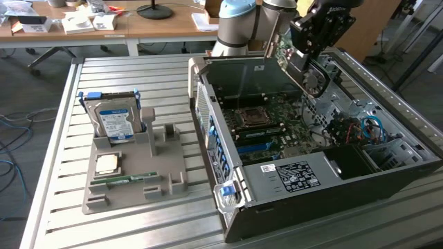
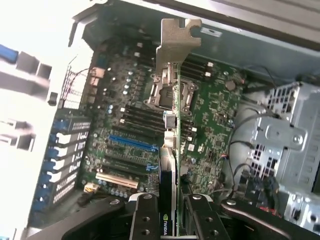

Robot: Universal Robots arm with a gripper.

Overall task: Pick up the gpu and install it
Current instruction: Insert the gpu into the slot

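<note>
The gripper (image 2: 169,212) is clamping the gpu (image 2: 172,120) between its two black fingers (image 2: 145,215), the jaws standing narrow, one against each face of the card. The card is hanging edge-on just beyond the fingertips, with its silver end bracket (image 2: 177,45) pointing away from the wrist. In the exterior view the gripper (image 1: 304,46) is holding the gpu (image 1: 299,70) upright above the open computer case (image 1: 312,202), fan side facing the exterior view's right, clear of the boards below it. Under the card the green motherboard (image 2: 210,105) is lying flat in the case, its blue expansion slot (image 2: 132,142) showing beside the card's edge, and the processor socket (image 1: 252,116) is sitting near the board's middle. Farther off, toward the exterior view's left, a grey tray (image 1: 132,176) is resting on the slatted metal table (image 1: 124,72), carrying an upright hard drive (image 1: 114,119) and a memory stick (image 1: 128,180) lying flat.
</note>
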